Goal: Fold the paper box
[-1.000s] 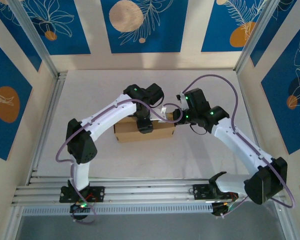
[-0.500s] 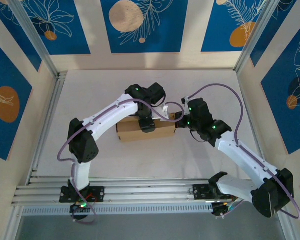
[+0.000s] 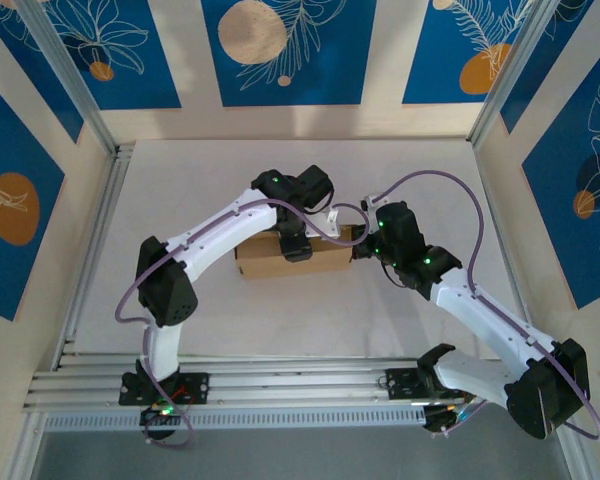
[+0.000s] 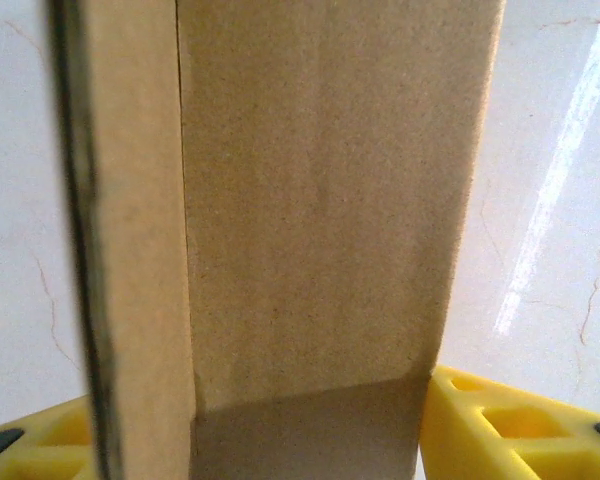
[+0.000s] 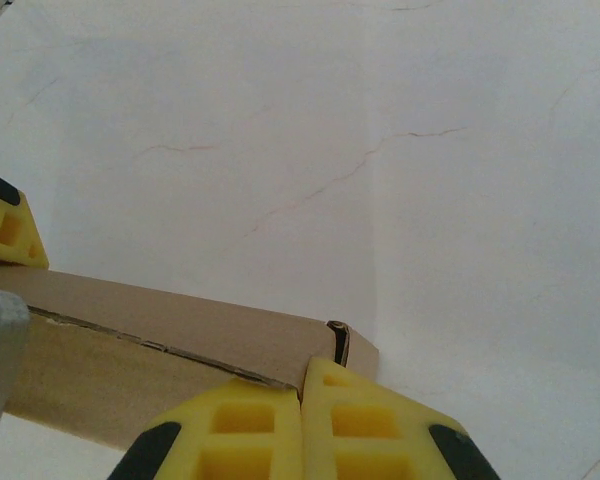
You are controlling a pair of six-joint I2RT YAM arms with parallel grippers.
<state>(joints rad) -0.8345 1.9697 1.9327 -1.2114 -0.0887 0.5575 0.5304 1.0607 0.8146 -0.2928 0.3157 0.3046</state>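
Left end effector [image 4: 280, 435] straddles paper box [image 4: 320, 200], fingers [image 4: 500, 425] open on both sides.

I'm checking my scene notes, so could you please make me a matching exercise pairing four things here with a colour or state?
1 box
2 left claw
3 right claw
4 cable

A purple
B shut, at the box's end
C brown
D astride the box

Pairs: 1-C, 2-D, 3-B, 4-A
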